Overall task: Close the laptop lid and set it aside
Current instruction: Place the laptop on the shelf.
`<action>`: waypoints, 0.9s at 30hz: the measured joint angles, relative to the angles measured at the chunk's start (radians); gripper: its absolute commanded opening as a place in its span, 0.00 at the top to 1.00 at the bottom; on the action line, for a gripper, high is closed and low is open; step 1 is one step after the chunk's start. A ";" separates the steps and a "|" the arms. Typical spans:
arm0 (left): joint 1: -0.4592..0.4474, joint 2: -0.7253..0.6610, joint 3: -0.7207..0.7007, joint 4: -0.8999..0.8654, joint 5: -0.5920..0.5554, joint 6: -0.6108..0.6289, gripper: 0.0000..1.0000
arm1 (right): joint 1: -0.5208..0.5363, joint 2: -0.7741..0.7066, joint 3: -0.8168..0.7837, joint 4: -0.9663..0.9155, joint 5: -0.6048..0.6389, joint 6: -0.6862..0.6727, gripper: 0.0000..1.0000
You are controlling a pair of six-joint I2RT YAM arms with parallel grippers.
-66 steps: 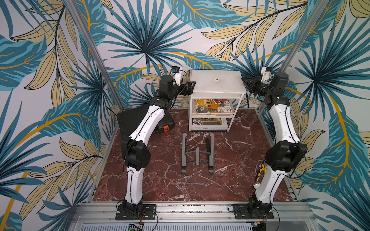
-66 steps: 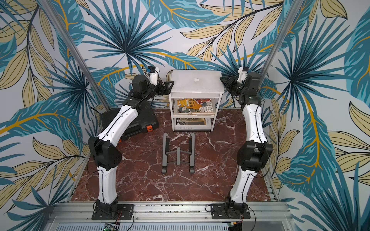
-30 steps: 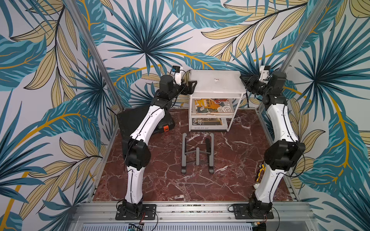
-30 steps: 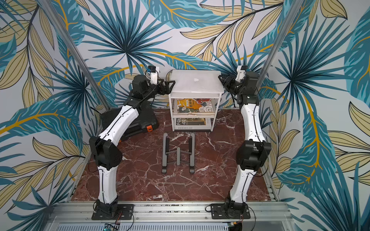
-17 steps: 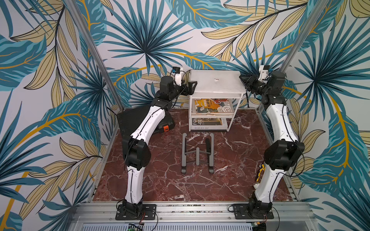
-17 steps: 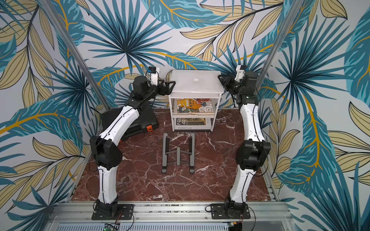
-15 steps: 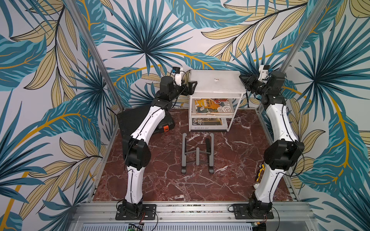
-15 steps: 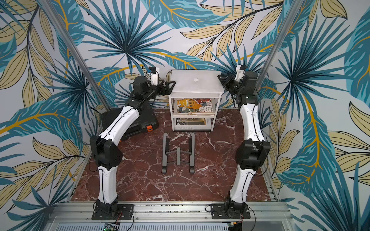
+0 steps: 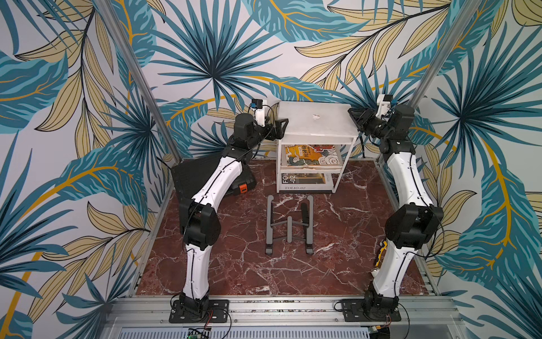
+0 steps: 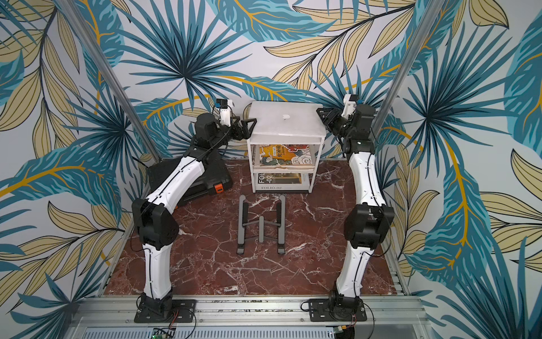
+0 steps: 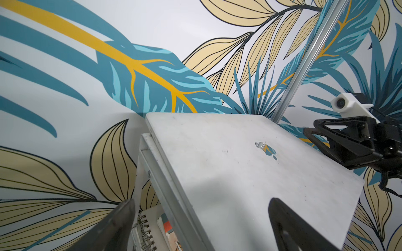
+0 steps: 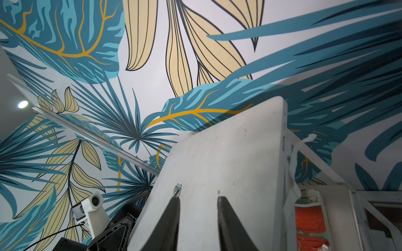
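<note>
The laptop [image 9: 315, 120], lid [image 11: 239, 173] shut, lies flat on top of the white shelf rack [image 9: 349, 164] at the surface's [image 9: 234, 234] back edge. The left jaws gape empty astride its left edge; the right jaws, set narrow but gripping nothing, hover over its right edge. Either could snag an edge on pulling away and drag the smooth laptop off the rack.

1. One white shelf rack [image 9: 316, 140] was present.
2. One laptop [image 9: 315, 119] lay closed on the rack's top.
3. Two magazines lay inside the rack: illustrated magazine [image 9: 312, 155], FOLIO magazine [image 9: 302, 182].
4. One grey stand [image 9: 289, 226] lay before the rack.
5. One black case [image 9: 187, 176] sat beside the rack.
6. Two arms flanked the rack: left arm [image 9: 217, 182], right arm [image 9: 410, 176].
</note>
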 measured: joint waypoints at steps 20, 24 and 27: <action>0.050 -0.158 -0.151 -0.018 -0.027 0.037 0.00 | -0.014 -0.074 -0.013 -0.171 0.056 -0.084 0.45; 0.085 -0.320 -0.257 -0.024 -0.052 0.076 0.00 | -0.040 -0.153 -0.024 -0.302 0.094 -0.150 0.35; 0.100 -0.483 -0.377 -0.011 -0.080 0.119 0.00 | -0.055 -0.271 -0.099 -0.359 0.141 -0.208 0.29</action>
